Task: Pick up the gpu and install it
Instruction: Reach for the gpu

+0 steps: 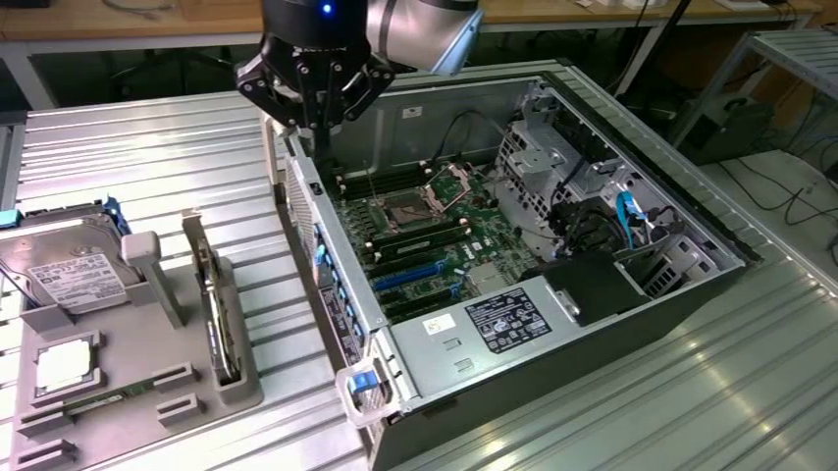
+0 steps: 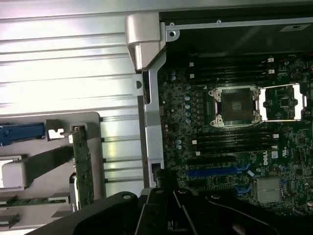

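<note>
The gpu (image 1: 216,314) stands on edge in its holder (image 1: 249,388), long axis alongside the case (image 1: 433,113); tool (image 1: 312,126) clenched empty.

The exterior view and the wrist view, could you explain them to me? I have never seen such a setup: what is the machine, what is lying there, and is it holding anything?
The machine is a single robot arm. Its grasping part, the end effector, hangs shut over the edge of an open computer case.

The exterior view comes from a camera standing off the arm. The wrist view comes from a camera on the arm's wrist, looking down past the end effector.

Inside the case lies the green motherboard. Beside the case, on the metal table, a grey holder carries a hard drive, a small square processor chip and the gpu, a thin card standing on edge.

The end effector holds nothing, and the gpu sits in its holder.
</note>
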Controlling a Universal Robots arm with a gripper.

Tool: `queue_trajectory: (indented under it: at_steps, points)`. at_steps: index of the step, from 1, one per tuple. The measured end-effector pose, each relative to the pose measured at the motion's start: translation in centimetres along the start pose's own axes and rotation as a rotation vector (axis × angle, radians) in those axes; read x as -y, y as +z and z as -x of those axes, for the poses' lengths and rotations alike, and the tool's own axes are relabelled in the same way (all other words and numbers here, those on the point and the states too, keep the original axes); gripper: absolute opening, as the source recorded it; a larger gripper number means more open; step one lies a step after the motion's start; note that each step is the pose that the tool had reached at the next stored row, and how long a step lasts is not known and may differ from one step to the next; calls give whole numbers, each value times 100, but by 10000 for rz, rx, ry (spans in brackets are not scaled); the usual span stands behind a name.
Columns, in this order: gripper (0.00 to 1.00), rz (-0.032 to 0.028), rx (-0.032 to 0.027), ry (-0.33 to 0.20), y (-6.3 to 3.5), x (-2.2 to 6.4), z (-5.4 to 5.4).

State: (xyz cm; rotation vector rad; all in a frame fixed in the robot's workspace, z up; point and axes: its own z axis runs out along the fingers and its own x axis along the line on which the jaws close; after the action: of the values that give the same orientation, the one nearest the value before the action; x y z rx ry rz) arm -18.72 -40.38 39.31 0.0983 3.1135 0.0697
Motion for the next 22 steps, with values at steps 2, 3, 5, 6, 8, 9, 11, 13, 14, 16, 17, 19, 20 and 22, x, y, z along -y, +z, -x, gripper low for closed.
queue_trajectory:
  at_steps: [2, 3, 5, 6, 8, 9, 11, 13, 14, 16, 17, 19, 20, 22]
  points:
    - [11, 7, -4, -111, 1, 16, -14]
    - [11, 9, -9, -177, 0, 22, -21]
    - [11, 14, -16, -333, 0, 33, -33]
    - [11, 16, -18, -409, 0, 37, -40]
    - [11, 19, -23, -510, -1, 41, -61]
    - [11, 20, -25, -554, -1, 43, -76]
    - [11, 21, -29, -627, -2, 46, -104]
    - [11, 22, -31, -677, -3, 49, -141]
    - [11, 24, -31, -694, -4, 51, -166]
    - [11, 24, -32, -718, -5, 54, -216]
    - [11, 24, -33, -730, -6, 56, -241]
    - [11, 24, -35, -756, -8, 59, -291]
    - [11, 24, -36, -768, -8, 60, -313]
    - [11, 26, -37, -803, -10, 64, -370]
